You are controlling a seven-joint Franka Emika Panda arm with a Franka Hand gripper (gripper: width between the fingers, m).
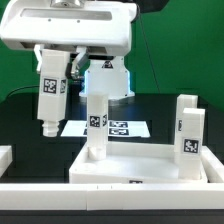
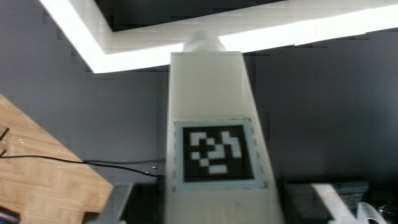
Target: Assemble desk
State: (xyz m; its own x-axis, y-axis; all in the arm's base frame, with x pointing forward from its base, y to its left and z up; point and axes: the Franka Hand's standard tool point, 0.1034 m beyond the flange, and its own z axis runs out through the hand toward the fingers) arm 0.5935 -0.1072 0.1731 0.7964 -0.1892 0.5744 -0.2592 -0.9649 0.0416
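From the exterior view's left we meet the gripper (image 1: 57, 70) first, hanging from the arm above the dark table, its tip near the marker board (image 1: 118, 128). Its fingers stand a leg's width apart; a leg shows between them in this view, and the wrist view does not show the fingertips at all. We judge it to hold a leg, since one hangs from it.

To the right of it a leg (image 1: 97, 125) stands upright at the far left corner of the tabletop (image 1: 140, 165), seemingly seated in a corner socket, its tag facing us. In the wrist view the held leg (image 2: 214, 120) fills the middle of the picture, running along its long axis with its tag plainly readable, and a corner of the white frame on the table lies beyond its far end.

Further right a second leg (image 1: 187, 125) stands upright at the tabletop's right edge.

The relation that matters: the near leg lies to the exterior view's right of the gripper, close but apart, its long axis vertical. Any next grasp or turn on it, we judge, calls for a sideways move toward it
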